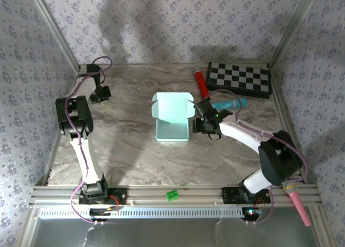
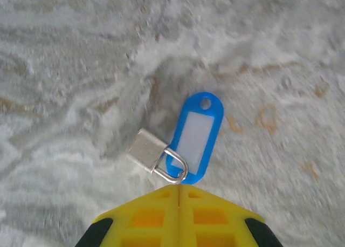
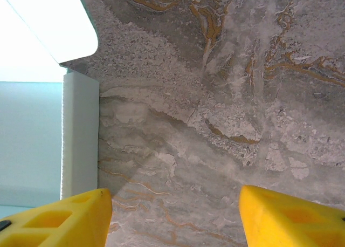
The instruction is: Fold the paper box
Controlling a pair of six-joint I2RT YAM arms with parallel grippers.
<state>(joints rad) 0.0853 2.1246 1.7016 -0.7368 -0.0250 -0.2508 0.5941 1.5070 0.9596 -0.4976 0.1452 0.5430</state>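
Note:
The paper box (image 1: 172, 120) is a pale mint-green open box in the middle of the table, with its lid flap standing up at the back. My right gripper (image 1: 200, 118) is just off its right side. In the right wrist view this gripper (image 3: 175, 217) is open over bare table, with the box's right wall (image 3: 80, 134) beside the left fingertip and the lid flap (image 3: 48, 26) above it. My left gripper (image 1: 100, 94) is far from the box at the back left. It (image 2: 179, 186) is shut on a thin key ring carrying a small padlock (image 2: 145, 150) and a blue tag (image 2: 197, 136).
A checkerboard (image 1: 239, 79) lies at the back right, with a red cylinder (image 1: 200, 81) to its left. A teal toy microphone (image 1: 232, 104) lies right behind the right wrist. A small green piece (image 1: 172, 194) sits on the front rail and a pink object (image 1: 296, 198) at the right arm's base.

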